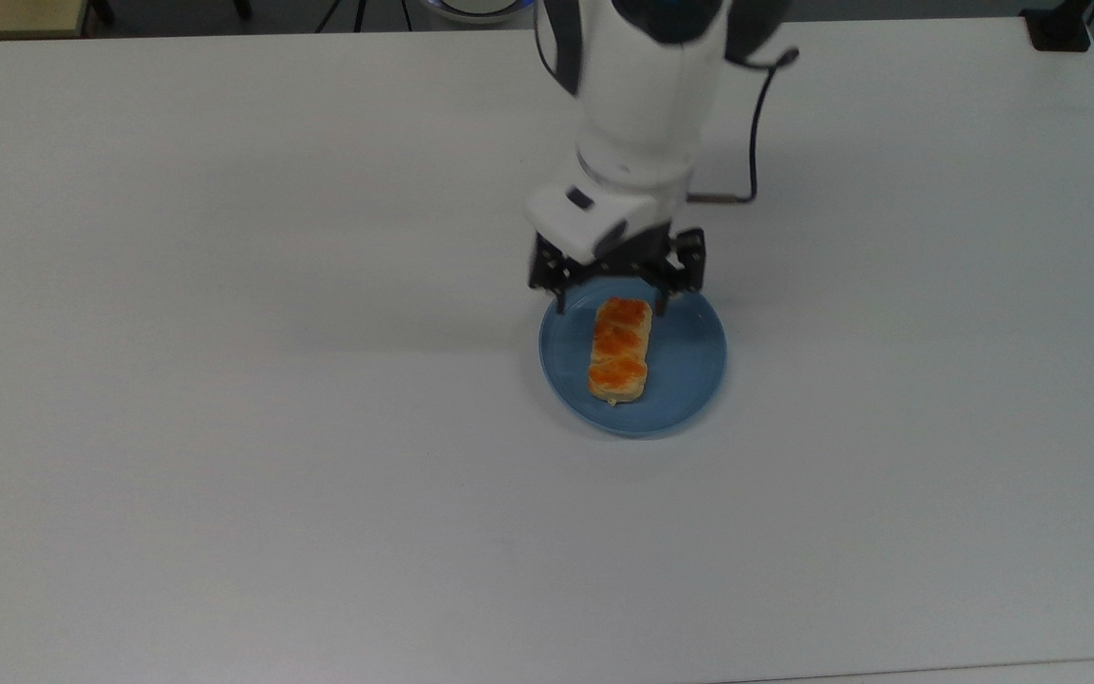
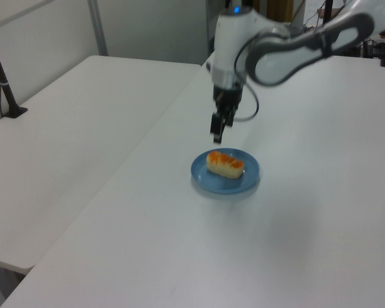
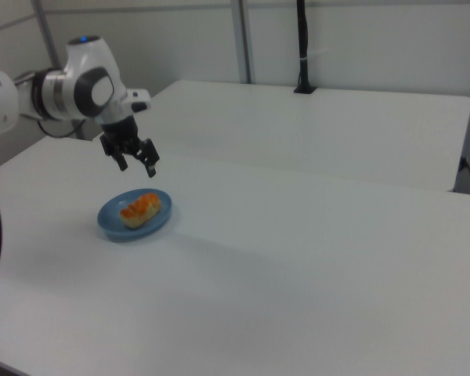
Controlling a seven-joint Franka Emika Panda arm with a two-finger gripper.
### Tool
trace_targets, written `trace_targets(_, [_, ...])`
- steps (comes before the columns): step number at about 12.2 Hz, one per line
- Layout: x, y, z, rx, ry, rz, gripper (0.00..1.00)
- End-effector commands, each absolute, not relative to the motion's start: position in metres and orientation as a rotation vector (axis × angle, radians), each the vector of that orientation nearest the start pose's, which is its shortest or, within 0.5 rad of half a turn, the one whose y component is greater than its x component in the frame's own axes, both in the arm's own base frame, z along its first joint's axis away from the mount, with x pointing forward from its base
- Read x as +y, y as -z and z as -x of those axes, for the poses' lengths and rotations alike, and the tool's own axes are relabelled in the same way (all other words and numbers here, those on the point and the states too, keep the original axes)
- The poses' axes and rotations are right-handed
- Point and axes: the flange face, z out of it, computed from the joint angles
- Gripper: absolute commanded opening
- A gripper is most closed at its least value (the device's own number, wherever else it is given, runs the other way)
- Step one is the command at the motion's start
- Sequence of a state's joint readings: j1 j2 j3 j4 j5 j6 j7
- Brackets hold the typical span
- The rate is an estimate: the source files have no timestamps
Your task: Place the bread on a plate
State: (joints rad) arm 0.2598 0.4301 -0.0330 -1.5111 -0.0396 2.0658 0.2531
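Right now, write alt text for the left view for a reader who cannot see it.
A small oblong pale-beige bread with orange-brown patches lies flat on a round blue plate on a white table. The white robot arm's black two-finger gripper hangs open above the plate's far rim, holding nothing.

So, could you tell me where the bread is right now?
The bread lies flat on the blue plate, slightly toward the top view's left of its centre, with the open gripper above its far end.

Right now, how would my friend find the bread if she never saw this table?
Look at the big white table, then the round blue plate below the open gripper. The bread lies on it: a small pale loaf with three shiny orange patches.
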Motion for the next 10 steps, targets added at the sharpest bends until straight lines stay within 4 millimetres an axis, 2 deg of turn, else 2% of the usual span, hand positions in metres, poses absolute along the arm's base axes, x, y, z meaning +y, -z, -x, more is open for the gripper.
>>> trace_targets(1, [0.073,-0.521,-0.617,0.020,0.139,3.178,1.00])
trace_targets(3, [0.027,-0.561,-0.589,0.087,0.053,3.186,1.00])
trace_targets(4, [0.008,-0.573,-0.582,0.135,0.066,3.183,1.00])
trace_targets(5, [-0.002,-0.579,-0.580,0.160,0.080,3.181,1.00])
trace_targets(10, [-0.012,-0.582,-0.578,0.172,0.075,3.171,1.00])
